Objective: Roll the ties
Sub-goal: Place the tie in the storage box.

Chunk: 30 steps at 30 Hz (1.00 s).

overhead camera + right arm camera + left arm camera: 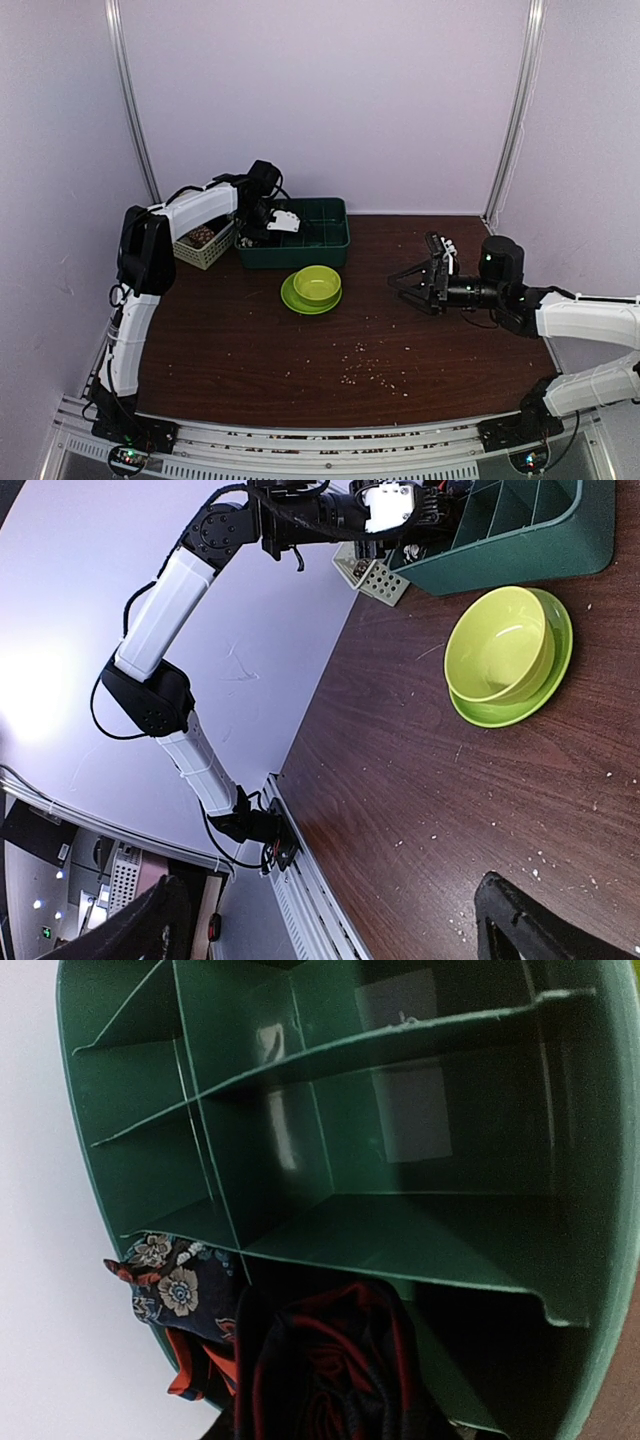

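Observation:
A rolled tie (pixel 335 1365) with red and navy stripes fills the bottom of the left wrist view, at the mouth of a near compartment of the green divided bin (pixel 400 1040). My left gripper (pixel 273 222) hovers over the bin's left end and is shut on this roll; its fingers are lost in the dark fabric. A second tie (pixel 168 1282), navy with a floral print and orange-red lining, sits in the neighbouring compartment at the bin's edge. My right gripper (pixel 410 284) hangs open above the table, right of centre, with nothing between its fingers (pixel 530 920).
A lime-green bowl (pixel 317 283) on a matching plate (pixel 297 301) stands just in front of the green bin (pixel 330 248). A white lattice basket (pixel 205 246) sits left of the bin. Pale crumbs (pixel 365 365) are scattered over the dark wooden table's middle.

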{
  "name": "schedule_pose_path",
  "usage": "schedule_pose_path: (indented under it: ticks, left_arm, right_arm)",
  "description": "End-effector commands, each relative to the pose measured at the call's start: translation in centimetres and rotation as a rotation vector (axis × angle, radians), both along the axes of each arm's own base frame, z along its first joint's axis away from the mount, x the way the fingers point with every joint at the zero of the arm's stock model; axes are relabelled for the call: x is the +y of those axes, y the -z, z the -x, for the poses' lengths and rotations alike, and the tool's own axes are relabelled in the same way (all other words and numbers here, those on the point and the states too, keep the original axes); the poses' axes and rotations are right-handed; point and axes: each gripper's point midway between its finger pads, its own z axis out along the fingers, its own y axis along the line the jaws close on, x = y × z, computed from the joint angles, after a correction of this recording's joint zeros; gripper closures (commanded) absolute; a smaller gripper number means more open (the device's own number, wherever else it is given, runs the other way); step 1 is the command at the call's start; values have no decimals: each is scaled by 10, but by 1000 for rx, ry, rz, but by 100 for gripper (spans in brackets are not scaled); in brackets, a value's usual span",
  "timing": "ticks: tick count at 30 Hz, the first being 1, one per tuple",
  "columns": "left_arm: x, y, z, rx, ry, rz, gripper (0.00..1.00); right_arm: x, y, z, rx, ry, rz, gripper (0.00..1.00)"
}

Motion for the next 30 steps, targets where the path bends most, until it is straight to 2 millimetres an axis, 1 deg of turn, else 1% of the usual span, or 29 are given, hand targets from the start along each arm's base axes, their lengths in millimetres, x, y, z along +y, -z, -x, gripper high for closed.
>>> schedule_pose_path:
  ticks: [1,5,9,13,19,21,23,26,28,30]
  left_arm:
    - [4,23,7,84,-1,8,100]
    - [3,30,24,167,-9,32,100]
    - [2,31,49,279,-22,65,100]
    - [3,34,71,366,-49,61,100]
    - [-1,29,96,452,-77,70,100]
    - [-1,24,99,464,-79,72,100]
    - [6,24,91,416,-92,24,100]
    - [25,32,65,300,-103,-102,100]
    - [30,35,47,233,-109,-136,100]
    - [28,34,31,167,-113,-142,100]
  right_arm:
    - [-1,-3,0,-14,-7,-18,0]
    - [-2,-1,0,-11,-5,-17,0]
    - [-2,-2,-1,-10,-2,-19,0]
    - [-1,-2,-2,-3,-3,-25,0]
    - [-1,-3,-1,-1,-6,-34,0]
    - [-1,-2,-1,-1,-3,-34,0]
    - [-1,-4,-2,-4,-3,-36,0]
    - [-1,-5,-2,-1,-2,-38,0]
    - [-1,-4,-2,2,-2,-39,0]
    - [-1,-4,-3,3,0,-39,0]
